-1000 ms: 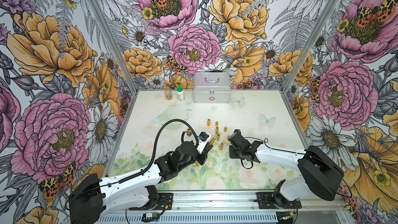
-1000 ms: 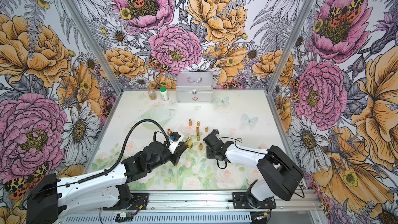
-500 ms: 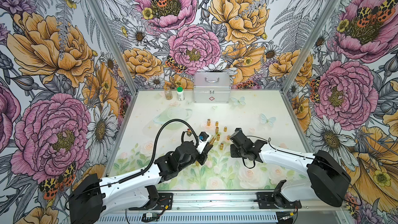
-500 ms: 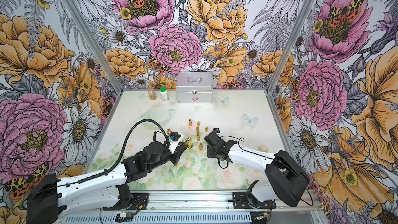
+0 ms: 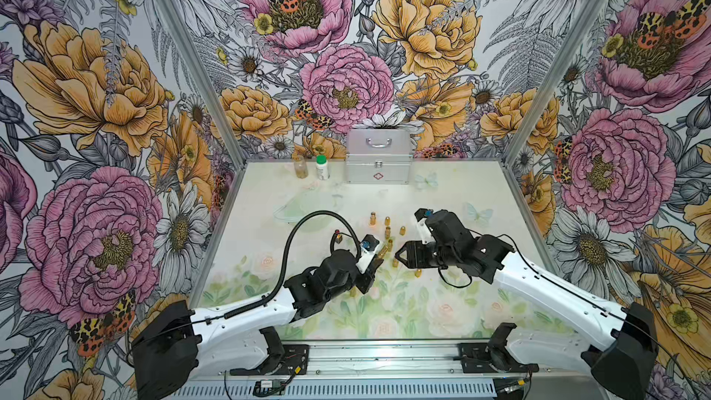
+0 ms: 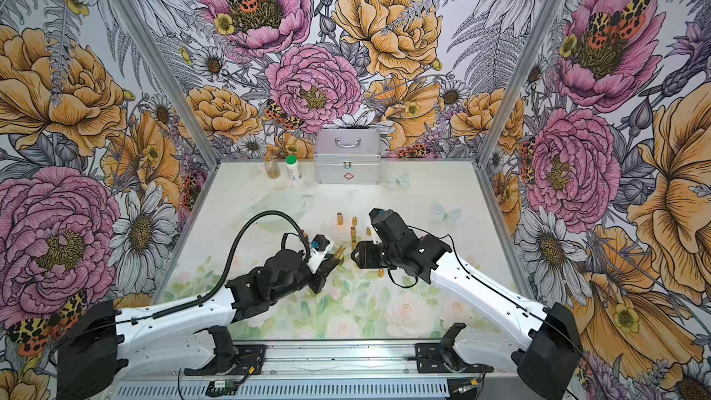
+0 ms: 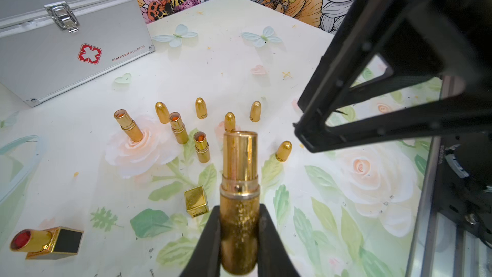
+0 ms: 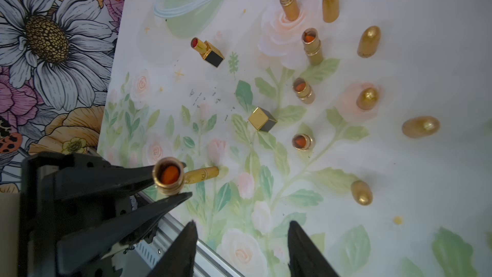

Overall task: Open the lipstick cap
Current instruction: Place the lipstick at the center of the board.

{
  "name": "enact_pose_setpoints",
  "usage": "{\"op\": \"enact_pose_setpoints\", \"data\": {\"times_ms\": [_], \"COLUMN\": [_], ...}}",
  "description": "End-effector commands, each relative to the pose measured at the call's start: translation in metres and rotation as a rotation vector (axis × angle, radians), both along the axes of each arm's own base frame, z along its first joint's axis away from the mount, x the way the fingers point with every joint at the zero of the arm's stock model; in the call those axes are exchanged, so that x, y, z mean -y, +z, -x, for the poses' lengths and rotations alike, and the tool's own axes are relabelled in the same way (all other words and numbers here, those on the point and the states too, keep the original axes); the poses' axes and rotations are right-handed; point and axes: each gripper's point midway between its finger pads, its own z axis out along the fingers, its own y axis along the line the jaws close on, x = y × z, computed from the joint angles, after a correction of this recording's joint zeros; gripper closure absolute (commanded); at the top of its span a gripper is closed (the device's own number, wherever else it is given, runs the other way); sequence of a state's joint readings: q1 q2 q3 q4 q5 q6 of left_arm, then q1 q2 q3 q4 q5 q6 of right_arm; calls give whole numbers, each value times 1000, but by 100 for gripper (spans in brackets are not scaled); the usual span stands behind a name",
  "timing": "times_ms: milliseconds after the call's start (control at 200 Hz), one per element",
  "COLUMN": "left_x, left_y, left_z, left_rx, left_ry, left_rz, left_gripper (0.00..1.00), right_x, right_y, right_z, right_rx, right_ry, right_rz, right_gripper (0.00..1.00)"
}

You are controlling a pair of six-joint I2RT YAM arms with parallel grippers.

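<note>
My left gripper is shut on the glittery lower half of a gold lipstick, held above the table in both top views. The tube has no cap on it, and orange lipstick shows in its open end. My right gripper faces it a short way off, open with nothing between its fingers. A bullet-shaped gold cap stands on the table close under the right gripper.
Several uncapped gold lipsticks and loose bullet caps stand mid-table. A black-and-gold square lipstick lies near a square gold cap. A silver first-aid case and two bottles stand at the back wall.
The right gripper's jaws have opened and its arm has lifted it higher above the table. The left gripper has stayed where it was, still holding the lipstick.
</note>
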State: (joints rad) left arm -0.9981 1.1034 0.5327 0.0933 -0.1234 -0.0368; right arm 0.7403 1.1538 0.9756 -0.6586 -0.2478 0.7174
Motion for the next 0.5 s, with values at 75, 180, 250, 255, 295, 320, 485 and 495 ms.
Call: {"op": "enact_pose_setpoints", "data": {"times_ms": [75, 180, 250, 255, 295, 320, 485, 495], "left_x": [12, 13, 13, 13, 13, 14, 15, 14], "left_y": [22, 25, 28, 28, 28, 29, 32, 32], "left_z": [-3, -1, 0, 0, 1, 1, 1, 1], "left_rx": [36, 42, 46, 47, 48, 49, 56, 56], "left_ry": [-40, -51, -57, -58, -62, -64, -67, -65], "left_rz": [45, 55, 61, 62, 64, 65, 74, 75], "left_gripper": [100, 100, 100, 100, 100, 100, 100, 100], "right_x": [-31, -40, -42, -42, -46, -48, -49, -49], "right_y": [33, 37, 33, 33, 34, 35, 21, 20], "right_z": [9, 1, -2, -2, -4, -4, -8, -8], "right_rx": [-47, -56, -61, -61, -60, -62, -89, -89], "right_ry": [76, 49, 41, 42, 44, 45, 16, 15], "right_rz": [-186, -240, -237, -238, -259, -276, -266, -265], "right_gripper": [43, 43, 43, 43, 44, 44, 46, 46]}}
